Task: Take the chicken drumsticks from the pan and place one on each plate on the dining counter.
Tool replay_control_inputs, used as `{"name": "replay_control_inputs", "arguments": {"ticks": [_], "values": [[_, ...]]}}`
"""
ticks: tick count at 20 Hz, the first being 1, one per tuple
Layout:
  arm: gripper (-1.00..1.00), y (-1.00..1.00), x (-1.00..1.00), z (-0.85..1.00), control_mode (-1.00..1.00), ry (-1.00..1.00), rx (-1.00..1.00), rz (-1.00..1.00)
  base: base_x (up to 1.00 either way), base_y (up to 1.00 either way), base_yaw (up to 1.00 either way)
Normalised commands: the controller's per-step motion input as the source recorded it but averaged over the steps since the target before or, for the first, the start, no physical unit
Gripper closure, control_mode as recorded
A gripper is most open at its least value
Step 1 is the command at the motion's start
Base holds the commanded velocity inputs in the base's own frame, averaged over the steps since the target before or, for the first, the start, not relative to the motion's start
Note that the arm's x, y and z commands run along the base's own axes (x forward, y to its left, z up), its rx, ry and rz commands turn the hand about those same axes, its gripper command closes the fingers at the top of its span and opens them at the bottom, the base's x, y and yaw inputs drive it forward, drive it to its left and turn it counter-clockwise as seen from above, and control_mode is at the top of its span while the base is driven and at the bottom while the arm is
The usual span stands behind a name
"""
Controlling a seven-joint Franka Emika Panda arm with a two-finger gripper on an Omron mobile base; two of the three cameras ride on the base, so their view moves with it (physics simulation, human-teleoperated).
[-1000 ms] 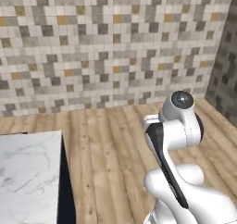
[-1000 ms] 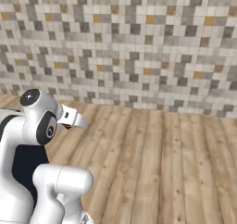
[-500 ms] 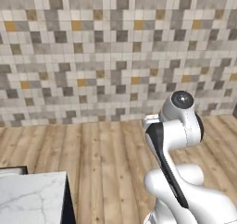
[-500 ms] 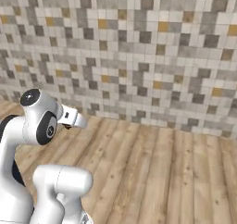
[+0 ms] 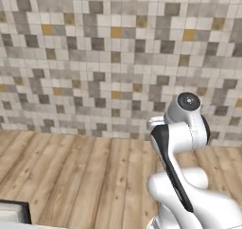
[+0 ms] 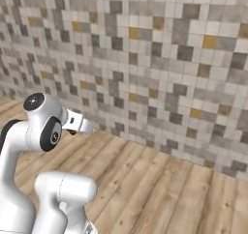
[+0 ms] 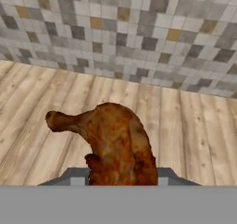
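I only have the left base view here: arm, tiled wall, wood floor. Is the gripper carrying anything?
Observer: Yes. In the hand view a chicken drumstick sits right at the gripper, its thin end pointing to that picture's left.
Operator: Is a plate or pan near it?
Observer: Not in that view; behind the drumstick are wood floor and the tiled wall.
Operator: Can you see the hand from the other side?
Observer: Partly. In the right base view the white wrist sticks out toward the wall; the fingers are hidden there.

Mosaic tiled wall [image 5: 94, 57] in grey, beige and ochre, light wooden plank floor [image 5: 85, 176], even lighting
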Motion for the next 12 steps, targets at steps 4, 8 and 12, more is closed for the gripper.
{"name": "replay_control_inputs", "arguments": {"ticks": [4, 8, 12], "values": [[1.00, 0.00, 0.00, 0.00, 1.00, 0.00, 0.00, 0.00, 0.99, 0.00, 0.45], [1.00, 0.00, 0.00, 0.00, 1.00, 0.00, 0.00, 0.00, 0.98, 0.00, 0.49], [1.00, 0.00, 0.00, 0.00, 1.00, 0.00, 0.00, 0.00, 0.88, 0.00, 0.62]]}}
